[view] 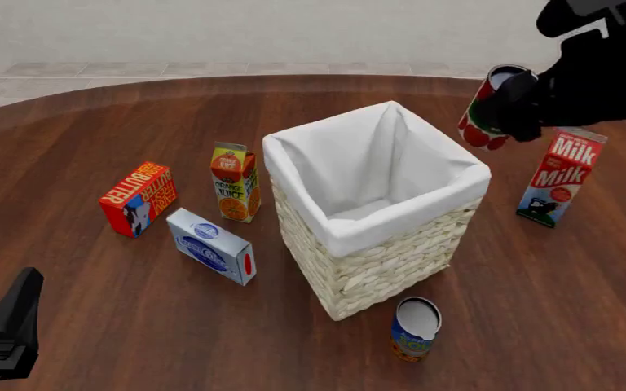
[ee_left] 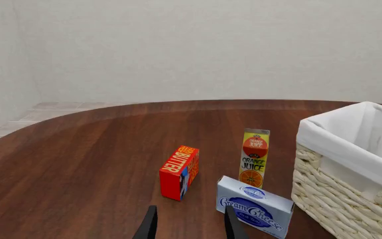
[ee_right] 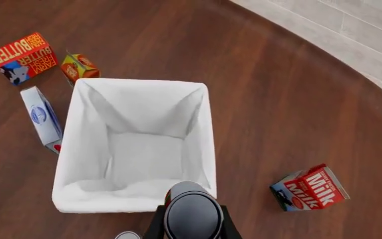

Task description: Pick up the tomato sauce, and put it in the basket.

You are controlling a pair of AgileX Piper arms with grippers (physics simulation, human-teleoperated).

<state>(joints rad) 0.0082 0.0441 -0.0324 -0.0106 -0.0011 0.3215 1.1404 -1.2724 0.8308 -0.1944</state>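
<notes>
The tomato sauce (view: 487,107), a small tin can with a red label and pale top, is held tilted in the air by my right gripper (view: 520,104), above and just right of the basket's right rim. The basket (view: 394,252) is a tall cream wicker one with a white liner, at the table's middle. In the right wrist view the can (ee_right: 191,214) sits between the fingers, over the near rim of the basket (ee_right: 78,196). My left gripper (ee_left: 189,226) is open and empty, low at the front left, with the basket (ee_left: 337,199) beside it in that view.
A butter box (view: 137,198), an orange juice carton (view: 235,182) and a cream cheese box (view: 211,245) stand left of the basket. A milk carton (view: 559,177) stands to its right. A blue-and-orange can (view: 414,328) stands in front of it.
</notes>
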